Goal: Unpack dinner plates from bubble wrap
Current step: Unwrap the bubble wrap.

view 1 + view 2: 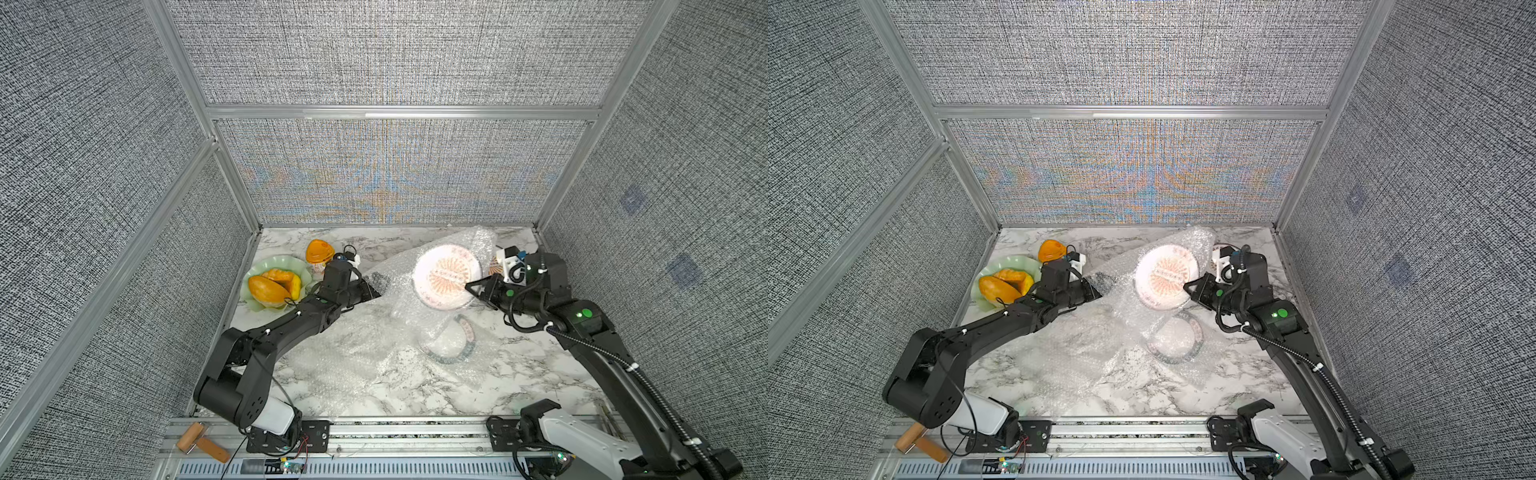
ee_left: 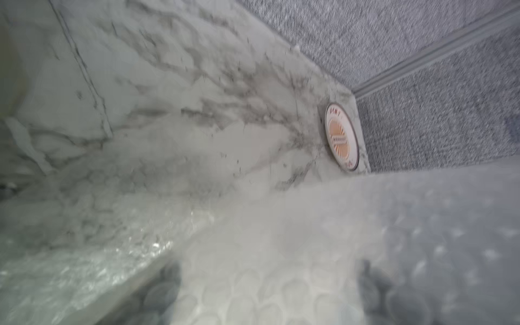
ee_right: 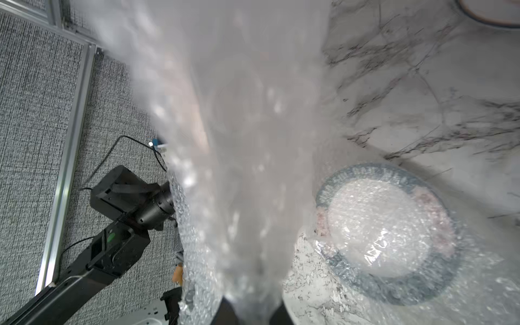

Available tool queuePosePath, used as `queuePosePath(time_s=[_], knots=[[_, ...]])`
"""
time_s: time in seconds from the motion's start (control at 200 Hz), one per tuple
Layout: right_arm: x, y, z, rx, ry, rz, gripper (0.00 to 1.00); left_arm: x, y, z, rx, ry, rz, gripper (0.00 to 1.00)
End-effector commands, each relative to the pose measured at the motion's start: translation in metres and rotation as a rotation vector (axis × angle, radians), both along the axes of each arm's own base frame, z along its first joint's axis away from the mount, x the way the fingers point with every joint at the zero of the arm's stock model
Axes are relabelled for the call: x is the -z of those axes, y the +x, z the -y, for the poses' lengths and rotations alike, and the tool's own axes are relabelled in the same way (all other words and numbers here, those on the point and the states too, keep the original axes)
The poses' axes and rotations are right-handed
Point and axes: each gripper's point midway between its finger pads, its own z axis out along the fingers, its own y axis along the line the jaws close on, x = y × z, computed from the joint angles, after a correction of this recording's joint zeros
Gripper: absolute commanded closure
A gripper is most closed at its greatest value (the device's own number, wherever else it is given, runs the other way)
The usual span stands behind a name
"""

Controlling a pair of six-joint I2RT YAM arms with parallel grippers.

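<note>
A sunburst dinner plate (image 1: 449, 276) (image 1: 1163, 276) hangs tilted above the table inside bubble wrap (image 1: 415, 307) (image 3: 239, 168). My right gripper (image 1: 470, 286) (image 1: 1187, 286) (image 3: 253, 309) is shut on that wrap at the plate's right edge. My left gripper (image 1: 373, 287) (image 1: 1094, 291) (image 2: 268, 284) is open at the wrap's left end, with the sheet (image 2: 281, 281) between its fingers. A blue-grey-rimmed plate (image 1: 451, 338) (image 3: 388, 233) lies on the table under wrap. Another sunburst plate (image 2: 342, 138) lies bare in the far right corner, mostly hidden behind the right arm in both top views.
A pale green wavy dish (image 1: 257, 305) with orange food and an orange-lidded cup (image 1: 319, 253) stand at the far left, behind the left arm. A loose bubble-wrap sheet (image 1: 353, 365) lies flat mid-table. Fabric walls close three sides. A wooden-handled tool (image 1: 201, 442) lies off the front edge.
</note>
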Motion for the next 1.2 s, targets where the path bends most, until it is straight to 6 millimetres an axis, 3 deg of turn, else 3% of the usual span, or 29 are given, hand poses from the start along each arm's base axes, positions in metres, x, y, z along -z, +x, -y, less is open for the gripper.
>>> queuePosePath(time_s=[0.0,0.075,0.16,0.295,0.62,0.93,1.195], knots=[[-0.024,0.021,0.009,0.057,0.002,0.080,1.00,0.012,-0.031,0.011,0.143,0.032,-0.016,0.02],[-0.034,0.042,0.020,0.114,-0.011,0.096,1.00,0.014,-0.051,0.022,0.227,0.053,-0.004,0.02],[-0.047,0.062,0.021,0.130,0.009,0.122,1.00,0.016,-0.072,0.028,0.300,0.043,-0.006,0.02],[-0.058,0.080,0.018,0.140,0.020,0.147,1.00,0.038,-0.095,0.021,0.331,0.067,-0.053,0.01],[-0.067,0.084,0.015,0.123,0.023,0.156,1.00,0.070,-0.100,0.018,0.317,0.092,-0.117,0.01],[-0.084,0.096,0.028,0.152,0.027,0.182,1.00,0.111,-0.115,-0.007,0.249,0.193,-0.227,0.01],[-0.112,0.122,0.080,0.276,0.026,0.213,1.00,0.129,-0.126,-0.020,0.219,0.229,-0.274,0.01]])
